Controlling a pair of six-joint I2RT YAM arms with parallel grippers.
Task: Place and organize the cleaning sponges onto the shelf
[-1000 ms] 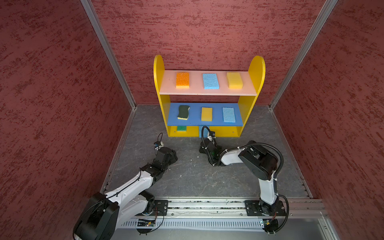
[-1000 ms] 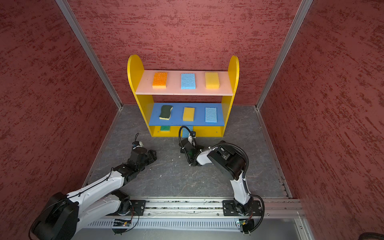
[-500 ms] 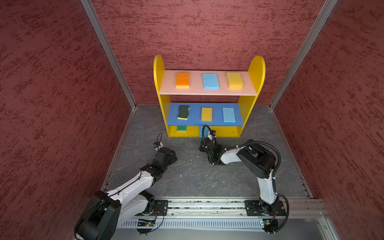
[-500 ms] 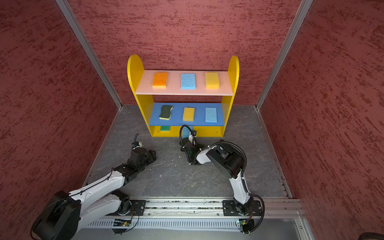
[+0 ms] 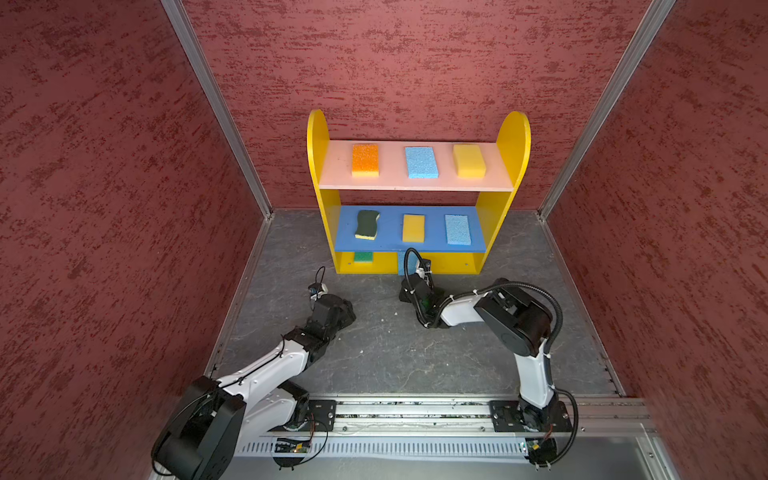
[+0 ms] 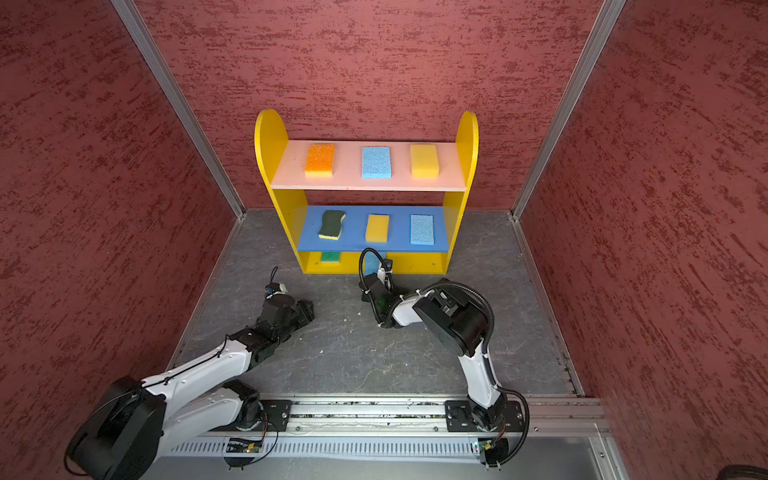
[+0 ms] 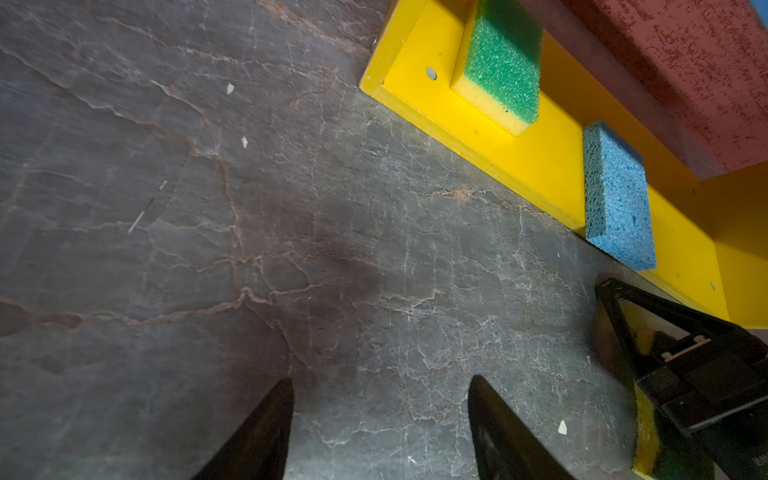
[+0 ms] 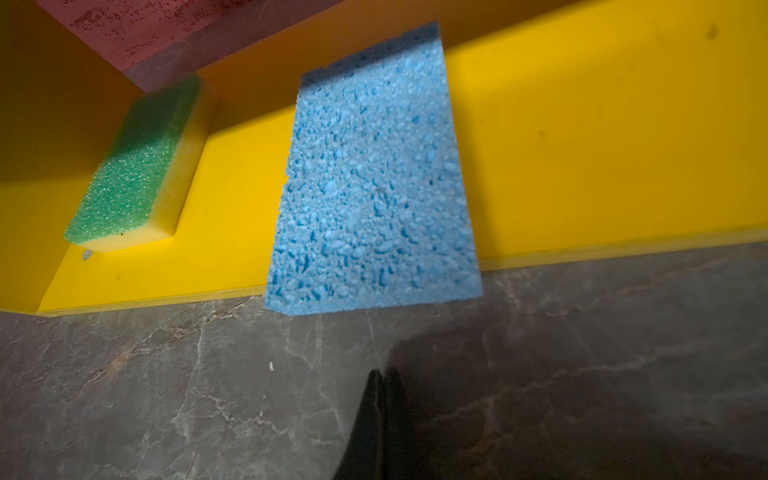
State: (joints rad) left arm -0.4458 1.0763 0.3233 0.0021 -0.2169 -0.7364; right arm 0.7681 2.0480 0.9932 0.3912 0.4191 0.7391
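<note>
The shelf (image 5: 318, 166) (image 6: 266, 166) stands at the back. An orange sponge (image 5: 365, 160), a blue sponge (image 5: 421, 162) and a yellow sponge (image 5: 469, 161) lie on its pink board. The blue board holds a dark green scourer (image 5: 367, 224), a yellow sponge (image 5: 413, 228) and a blue sponge (image 5: 457, 229). A green-topped sponge (image 7: 500, 62) (image 8: 137, 174) and a light blue sponge (image 8: 374, 178) (image 7: 617, 199) rest on the yellow base; the blue one overhangs the front edge. My right gripper (image 8: 383, 372) (image 5: 409, 282) is shut and empty, just before it. My left gripper (image 7: 380, 380) (image 5: 349, 309) is open over bare floor.
Red textured walls (image 5: 124, 208) close in on three sides of the grey stone floor (image 5: 382, 353). The arms' rail (image 5: 415, 411) runs along the front. In the left wrist view a yellow and green sponge-like edge (image 7: 644, 432) shows under the right gripper's body.
The right arm's elbow has shifted very slightly. Both grippers keep their state and the sponges have not moved.
</note>
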